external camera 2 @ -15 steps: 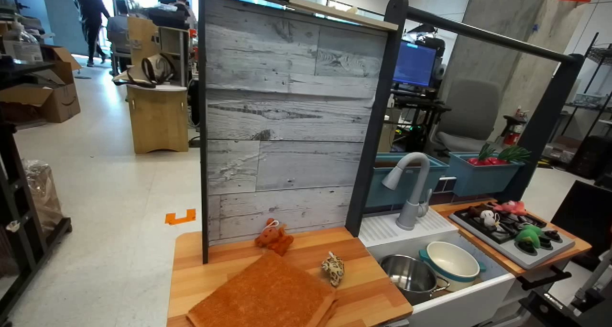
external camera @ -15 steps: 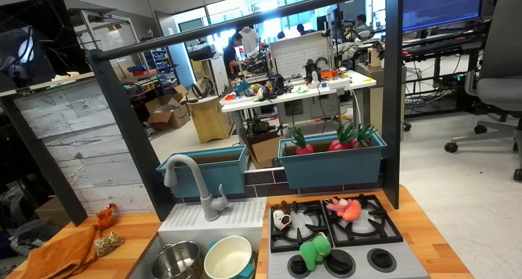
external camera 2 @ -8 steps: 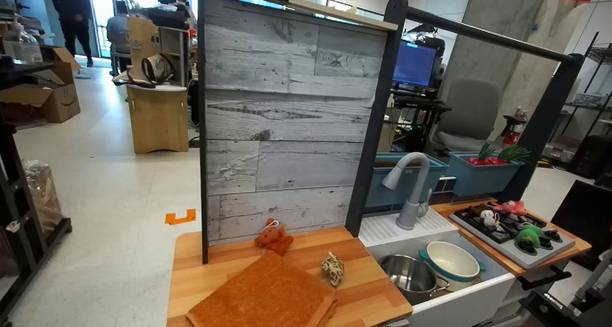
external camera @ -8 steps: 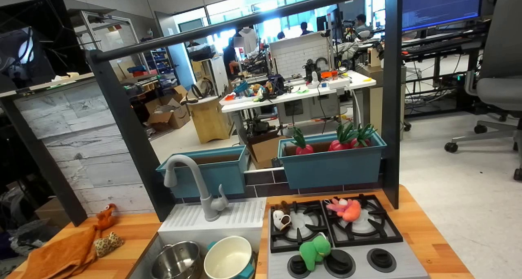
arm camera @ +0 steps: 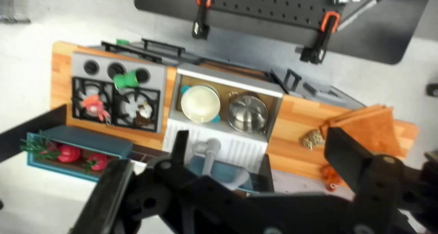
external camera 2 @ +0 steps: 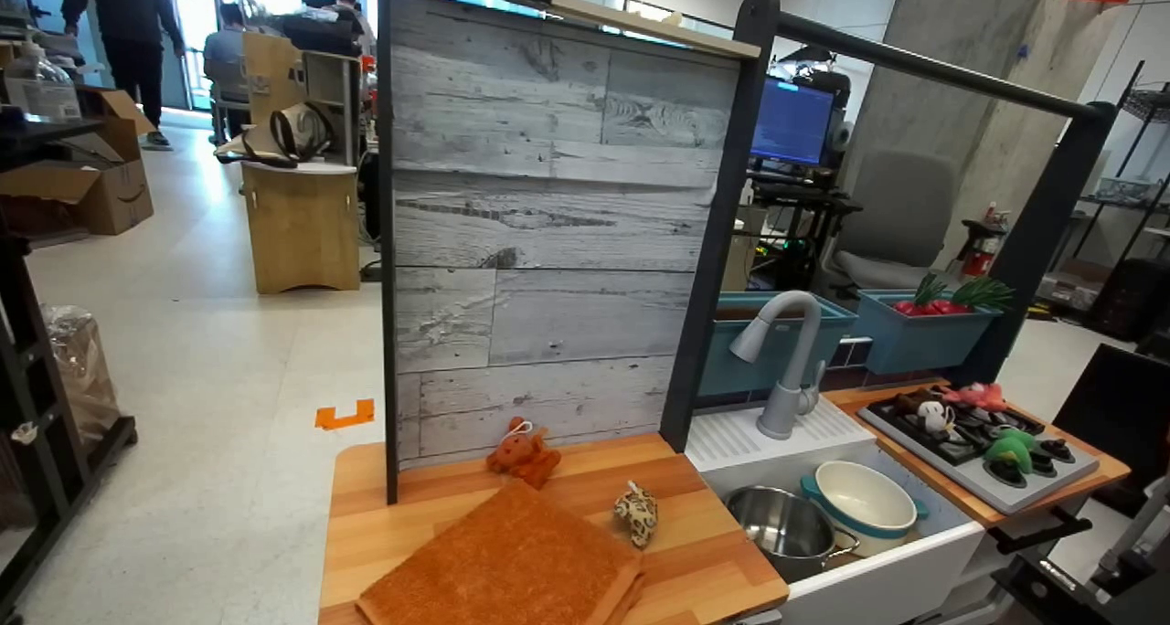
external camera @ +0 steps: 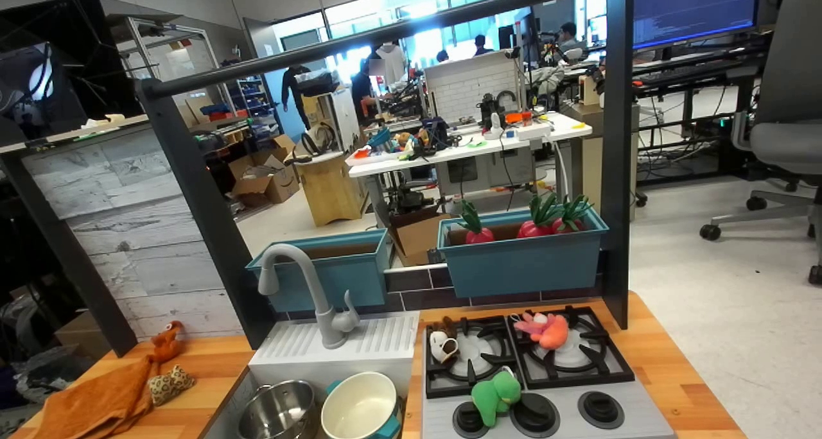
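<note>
High above a toy kitchen, my gripper [arm camera: 257, 138] stands open in the wrist view, its fingers wide apart with nothing between them. Neither exterior view shows the gripper. A cream pot [external camera: 359, 404] with teal handles and a steel pot [external camera: 279, 408] sit side by side in the sink. Three plush toys are on the stove: a green one [external camera: 496, 397] across the knobs, a pink one [external camera: 544, 330] and a brown and white one [external camera: 443, 341] on the burners. On the left counter, an orange towel [external camera 2: 512, 561] lies by a leopard-print toy [external camera 2: 637, 513] and an orange plush [external camera 2: 524, 454].
A grey faucet [external camera 2: 791, 360] rises behind the sink. Two teal planters [external camera: 523, 262] hang at the back, the right one with red radishes [external camera: 536, 227]. Dark posts [external camera: 616, 169], a top bar [external camera: 385, 31] and a wood-look panel [external camera 2: 558, 214] frame the kitchen.
People in the background have shifted; one in dark clothes has walked closer at the far left of an exterior view. Toys, pots and towel stay where they were.
</note>
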